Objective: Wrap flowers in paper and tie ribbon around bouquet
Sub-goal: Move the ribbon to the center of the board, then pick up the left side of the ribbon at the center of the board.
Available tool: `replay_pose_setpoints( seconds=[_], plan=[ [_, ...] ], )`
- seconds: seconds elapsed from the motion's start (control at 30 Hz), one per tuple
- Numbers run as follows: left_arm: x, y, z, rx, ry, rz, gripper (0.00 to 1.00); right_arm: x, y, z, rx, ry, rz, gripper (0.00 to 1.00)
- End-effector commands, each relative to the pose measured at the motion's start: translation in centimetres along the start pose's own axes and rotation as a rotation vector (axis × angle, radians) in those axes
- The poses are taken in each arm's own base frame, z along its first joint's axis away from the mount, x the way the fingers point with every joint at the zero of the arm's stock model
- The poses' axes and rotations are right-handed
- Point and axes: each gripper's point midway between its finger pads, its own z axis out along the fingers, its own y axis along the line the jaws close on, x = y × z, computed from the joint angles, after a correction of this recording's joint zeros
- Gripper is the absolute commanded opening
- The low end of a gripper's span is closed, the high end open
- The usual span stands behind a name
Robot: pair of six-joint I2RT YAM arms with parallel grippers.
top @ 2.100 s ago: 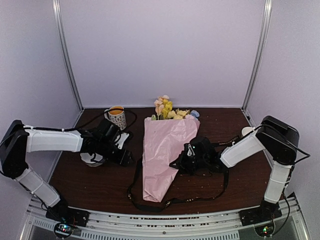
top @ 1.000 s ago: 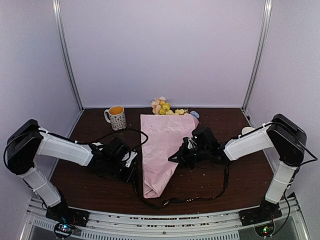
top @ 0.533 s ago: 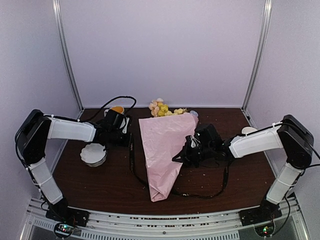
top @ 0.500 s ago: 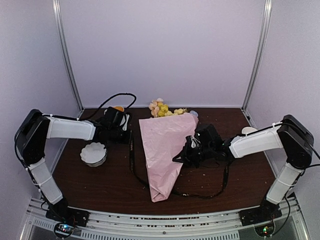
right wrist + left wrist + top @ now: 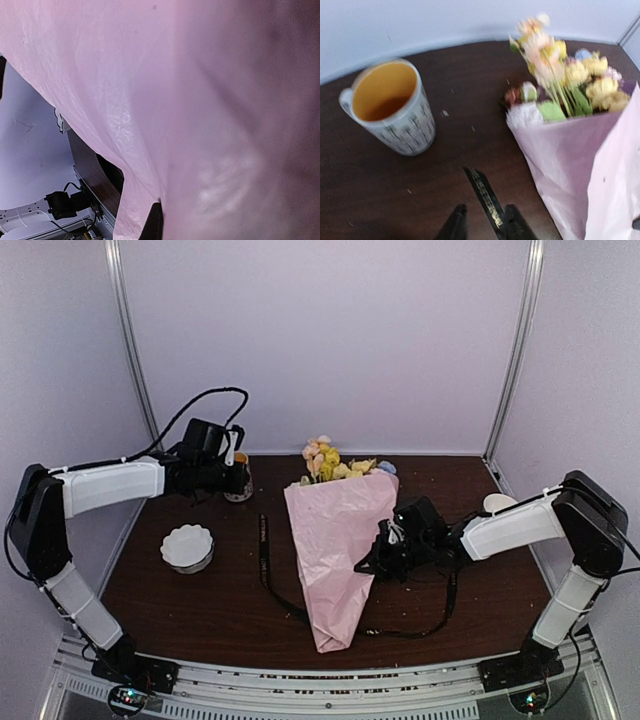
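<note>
The bouquet lies across the table's middle, its pink paper (image 5: 335, 540) a cone around the flowers (image 5: 330, 460), tip toward the near edge. My right gripper (image 5: 380, 558) is shut on the paper's right edge. The right wrist view is filled with paper (image 5: 200, 100), with only one dark fingertip (image 5: 154, 222) showing. The black ribbon (image 5: 265, 550) lies slack on the table, passes under the cone's tip and loops up on the right. My left gripper (image 5: 228, 472) hovers beside the mug, jaws slightly open. The ribbon's end (image 5: 482, 192) lies on the table below my left gripper (image 5: 482, 222). Flowers (image 5: 560, 75) and paper (image 5: 580, 150) are to its right.
A patterned mug (image 5: 390, 107) with a yellow inside stands at the back left, close under the left arm. A white scalloped bowl (image 5: 188, 545) sits left of the ribbon. A small white object (image 5: 493, 502) lies at the back right. Small crumbs dot the dark table (image 5: 200, 610).
The left arm has risen and pulled back toward the mug. Its jaws have parted and the ribbon's end now lies on the table. The cone has shifted slightly right with the right gripper.
</note>
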Motion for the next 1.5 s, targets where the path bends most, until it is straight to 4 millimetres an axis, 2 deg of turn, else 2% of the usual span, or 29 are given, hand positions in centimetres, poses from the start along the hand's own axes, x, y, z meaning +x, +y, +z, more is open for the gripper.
replay_pose_setpoints(
  seconds=[0.0,0.1,0.17,0.23,0.37,0.47,0.6,0.7,0.83,1.1,1.2,1.27,1.37,1.47],
  plan=[
    [9.4,-4.5,-0.5,0.076,0.261,0.053,0.42,-0.9,0.0,0.0,0.009,-0.037,-0.021,0.00],
    [13.4,-5.9,-1.1,0.046,0.402,0.143,0.55,-0.9,0.0,0.0,0.021,-0.034,-0.028,0.00],
    [15.3,-6.0,-1.8,0.015,0.455,0.186,0.64,-1.0,-0.1,-0.1,0.027,-0.038,-0.031,0.00],
    [17.0,-6.5,-2.6,0.009,0.511,0.229,0.68,-1.1,0.1,-0.2,0.027,-0.041,-0.033,0.00],
    [19.8,-8.1,-3.3,0.020,0.597,0.328,0.68,-1.1,0.3,-0.3,0.028,-0.041,-0.037,0.00],
    [21.8,-8.6,-3.3,0.035,0.644,0.325,0.69,-1.1,0.1,-0.3,0.042,-0.040,-0.043,0.00],
    [23.4,-8.6,-2.8,0.046,0.672,0.312,0.72,-1.1,-0.1,-0.2,0.047,-0.039,-0.045,0.00],
    [24.7,-9.5,-2.0,0.094,0.699,0.284,0.72,-1.1,-0.1,-0.2,0.048,-0.038,-0.046,0.00],
    [26.4,-9.4,-2.1,0.106,0.745,0.271,0.63,-1.0,-0.1,-0.3,0.044,-0.040,-0.046,0.00],
    [28.0,-8.0,-3.2,0.088,0.779,0.285,0.22,-1.1,0.1,-0.3,0.040,-0.042,-0.049,0.00],
    [28.1,-7.9,-3.4,0.091,0.780,0.292,0.00,-1.1,-0.1,-0.3,0.046,-0.043,-0.049,0.00],
    [27.0,-8.1,-3.1,0.099,0.736,0.301,0.00,-1.0,-0.1,-0.3,0.043,-0.040,-0.049,0.00],
    [23.9,-8.6,-1.4,0.137,0.608,0.269,0.00,-0.8,-0.3,-0.3,0.044,-0.036,-0.048,0.00],
    [21.2,-7.3,1.1,0.134,0.519,0.160,0.00,-0.8,-0.1,-0.4,0.041,-0.034,-0.050,0.00]
  ],
)
